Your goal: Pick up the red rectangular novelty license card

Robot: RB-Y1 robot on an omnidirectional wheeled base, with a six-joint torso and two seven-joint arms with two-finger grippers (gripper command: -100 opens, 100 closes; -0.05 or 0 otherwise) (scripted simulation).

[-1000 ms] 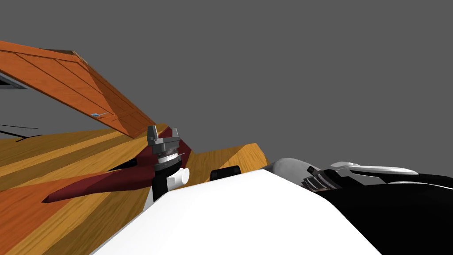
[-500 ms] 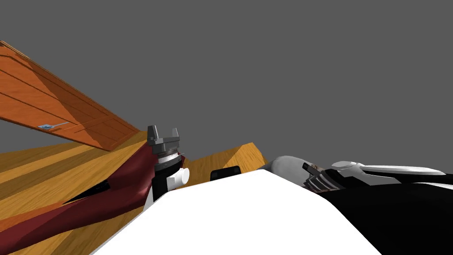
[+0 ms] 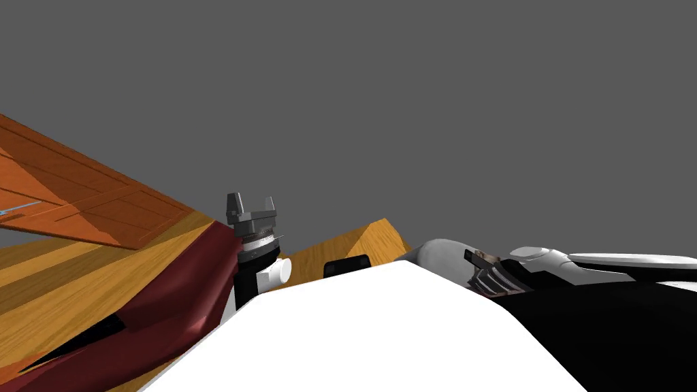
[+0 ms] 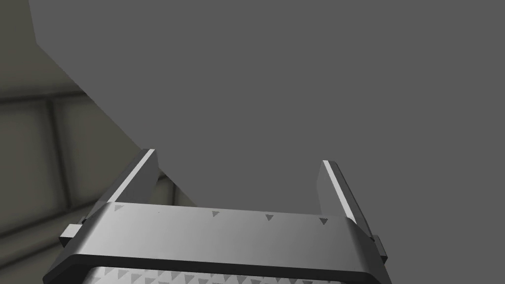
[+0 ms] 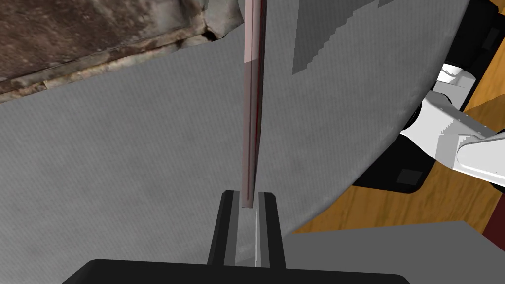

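The card (image 5: 252, 108) is a thin pinkish-red plate seen edge-on in the right wrist view. My right gripper (image 5: 248, 202) is shut on its near end, and the card stands straight out from the fingers over a grey woven, round-edged surface (image 5: 123, 172). In the head view the right gripper (image 3: 476, 262) lies low at my right side. My left gripper (image 3: 252, 207) is raised in front of my chest, and its wrist view shows that gripper (image 4: 239, 182) open with nothing between the fingers.
An orange wooden door (image 3: 75, 197) stands ajar at the left over a wooden floor (image 3: 68, 286). A dark red sheet-like shape (image 3: 177, 299) lies on that floor near my left arm. A rough brown object (image 5: 98, 34) borders the grey surface.
In the head view the door and the dark red shape have slid left and down. Both arms keep their pose against my chest.
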